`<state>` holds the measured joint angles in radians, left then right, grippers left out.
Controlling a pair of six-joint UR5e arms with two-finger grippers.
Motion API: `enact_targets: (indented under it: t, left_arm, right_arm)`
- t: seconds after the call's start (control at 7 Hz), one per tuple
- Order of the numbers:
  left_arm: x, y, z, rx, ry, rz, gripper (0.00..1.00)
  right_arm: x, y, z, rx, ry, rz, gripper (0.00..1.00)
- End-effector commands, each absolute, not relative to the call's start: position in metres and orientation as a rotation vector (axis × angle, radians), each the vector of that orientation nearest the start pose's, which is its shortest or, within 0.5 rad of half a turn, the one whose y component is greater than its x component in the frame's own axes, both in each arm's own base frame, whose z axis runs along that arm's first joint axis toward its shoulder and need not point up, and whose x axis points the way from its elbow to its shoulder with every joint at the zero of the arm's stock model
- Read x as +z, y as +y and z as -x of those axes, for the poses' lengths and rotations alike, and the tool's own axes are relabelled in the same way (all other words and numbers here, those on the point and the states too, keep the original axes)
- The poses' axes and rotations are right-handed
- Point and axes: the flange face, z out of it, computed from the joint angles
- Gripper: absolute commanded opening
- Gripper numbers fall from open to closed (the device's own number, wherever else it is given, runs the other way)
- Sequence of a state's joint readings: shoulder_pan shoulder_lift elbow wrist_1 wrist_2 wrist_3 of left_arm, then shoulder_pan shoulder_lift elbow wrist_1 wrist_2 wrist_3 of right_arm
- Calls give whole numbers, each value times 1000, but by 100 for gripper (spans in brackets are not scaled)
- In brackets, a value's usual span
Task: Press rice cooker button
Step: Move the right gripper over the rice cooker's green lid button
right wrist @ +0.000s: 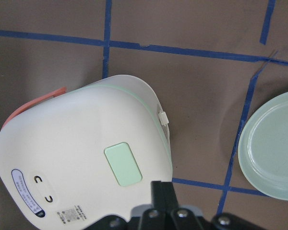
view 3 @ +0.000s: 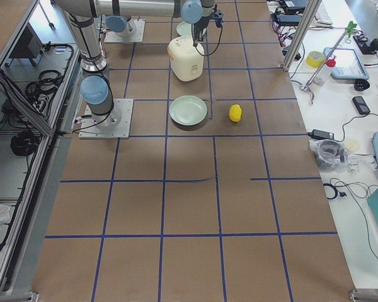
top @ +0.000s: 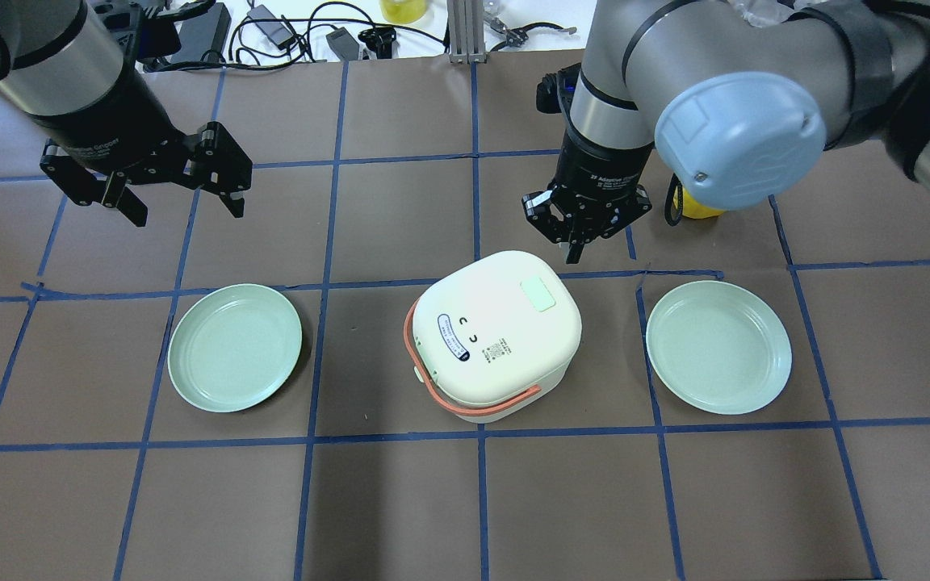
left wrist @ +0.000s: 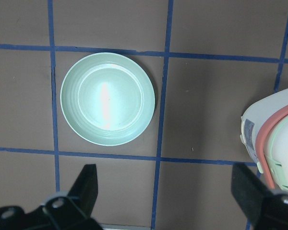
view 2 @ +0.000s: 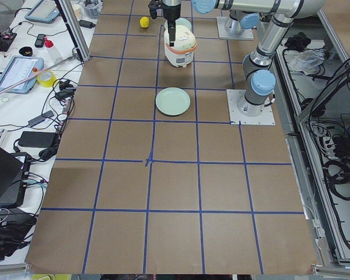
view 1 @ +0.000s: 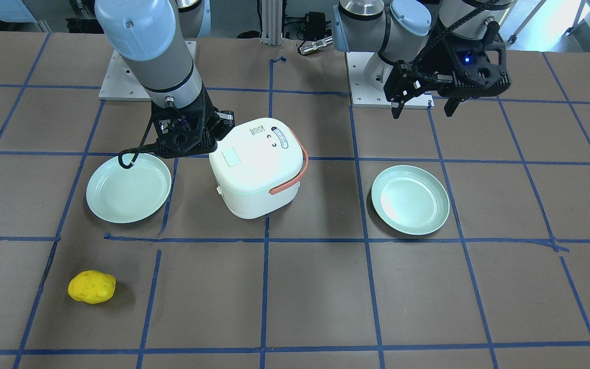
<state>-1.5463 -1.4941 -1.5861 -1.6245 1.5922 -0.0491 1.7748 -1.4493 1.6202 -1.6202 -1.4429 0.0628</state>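
The white rice cooker [top: 497, 335] with an orange handle stands mid-table, lid closed. Its pale green button [top: 538, 294] is on the lid top; it also shows in the front view [view 1: 232, 157] and in the right wrist view [right wrist: 123, 164]. My right gripper [top: 576, 248] is shut and empty, pointing down at the cooker's right edge. In the right wrist view its tips [right wrist: 161, 189] sit over the lid's rim, just beside the button; I cannot tell if they touch. My left gripper [top: 182, 194] is open and empty, raised above the table, far from the cooker.
Two pale green plates flank the cooker, one on my left [top: 235, 347] and one on my right [top: 719, 347]. A yellow lumpy object [view 1: 91, 287] lies on the far side of the table, beyond the right plate. Cables and tools lie past the table's far edge.
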Motion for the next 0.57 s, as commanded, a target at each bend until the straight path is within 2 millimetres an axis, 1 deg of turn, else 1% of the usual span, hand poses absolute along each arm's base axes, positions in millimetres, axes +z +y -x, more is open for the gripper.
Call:
enact_targets:
  t: [0.0, 0.14, 0.43]
  left_arm:
    - [511, -462, 120, -12, 3118, 115, 100]
    - [511, -462, 120, -12, 3118, 115, 100]
    - [511, -462, 120, -12, 3118, 115, 100]
  right_arm:
    - [388, -481, -255, 200, 3014, 220, 0]
    - [377, -482, -261, 196, 3013, 239, 0]
    - [372, -479, -267, 209, 3013, 257, 0]
